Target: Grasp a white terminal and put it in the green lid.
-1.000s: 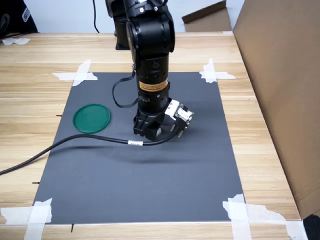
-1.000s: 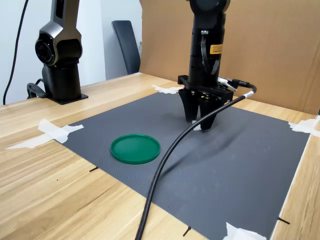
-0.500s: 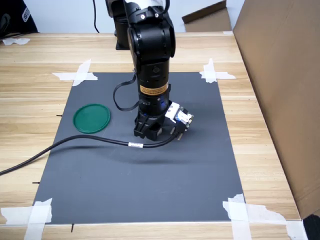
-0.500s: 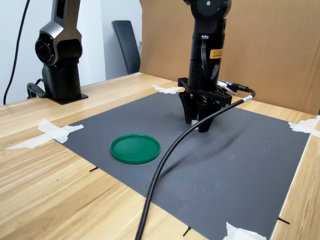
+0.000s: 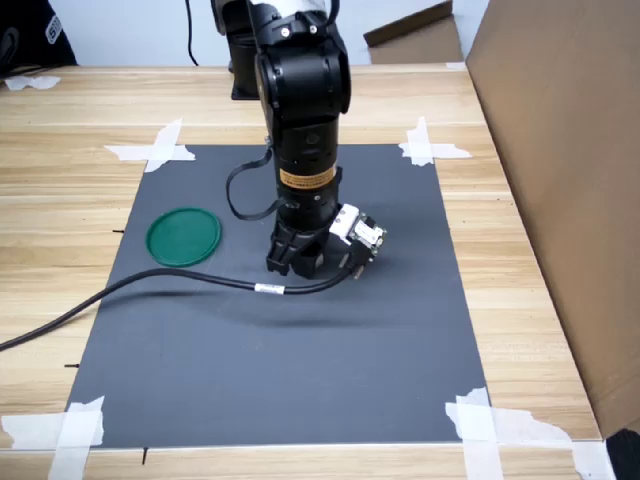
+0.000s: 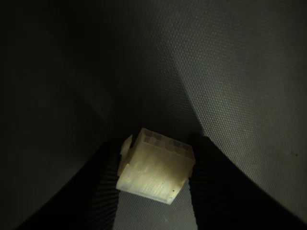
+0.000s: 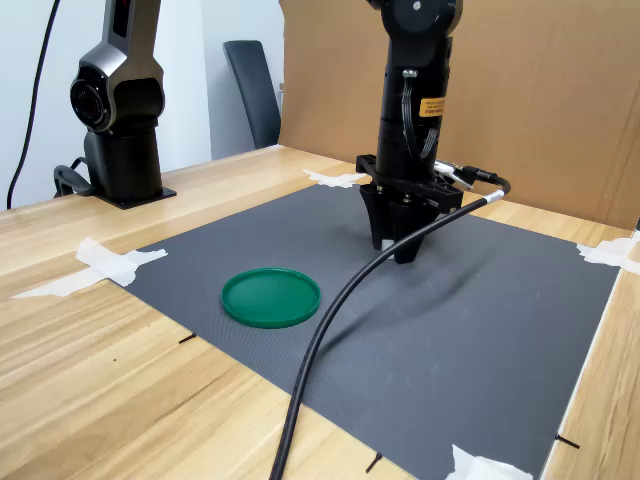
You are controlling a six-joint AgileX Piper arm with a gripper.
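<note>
The dark mat (image 5: 280, 340) lies under the pincer (image 7: 394, 250), which points straight down. The arm's yellow label (image 5: 303, 179) is too small to read. The green lid (image 5: 183, 236) lies empty, well apart toward the first exterior view's left. The white terminal (image 6: 156, 165) sits pinched between the jaws.

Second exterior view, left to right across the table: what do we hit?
Working arm's black base → tape cross → green lid → hand of the working arm → tape at the mat's right corner.
</note>
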